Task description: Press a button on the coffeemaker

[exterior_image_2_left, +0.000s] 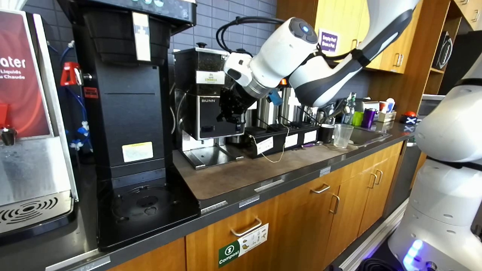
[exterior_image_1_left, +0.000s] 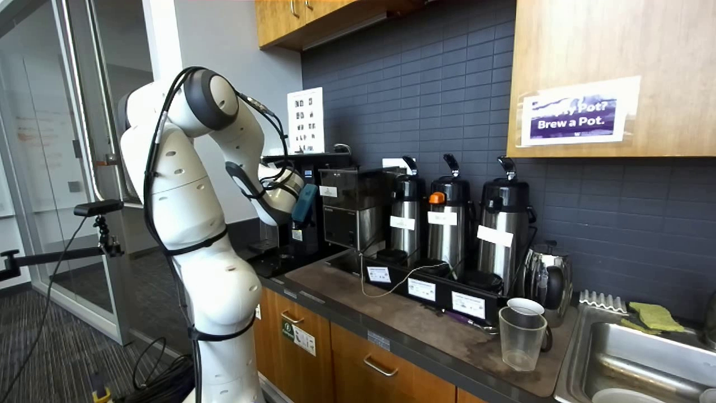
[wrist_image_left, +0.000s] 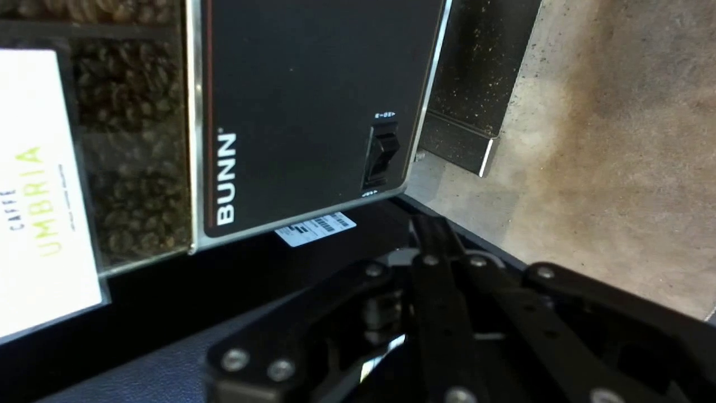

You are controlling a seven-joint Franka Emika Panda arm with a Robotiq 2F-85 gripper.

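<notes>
Pincer [wrist_image_left: 432, 229] by the grinder [exterior_image_2_left: 209, 113]; coffeemaker [exterior_image_2_left: 131, 116] alongside

The pincer is narrow, pressed fully together, near the grinder's lower front, where a switch [wrist_image_left: 381, 154] sits; whether they touch cannot be told; the coffeemaker stands on the counter [exterior_image_2_left: 84, 226] just beside the grinder, a red dispenser [exterior_image_2_left: 26, 86] on its other side; in an exterior view the arm [exterior_image_1_left: 182, 196] hides part of the coffeemaker; past the grinder stand three pots [exterior_image_1_left: 444, 240], a black tray [exterior_image_1_left: 443, 296] at their feet; then a clear cup [exterior_image_1_left: 520, 341] near the sink [exterior_image_1_left: 578, 350].

Grinder [exterior_image_2_left: 206, 114] between coffeemaker [exterior_image_2_left: 130, 113] and pots [exterior_image_1_left: 446, 240]
</notes>
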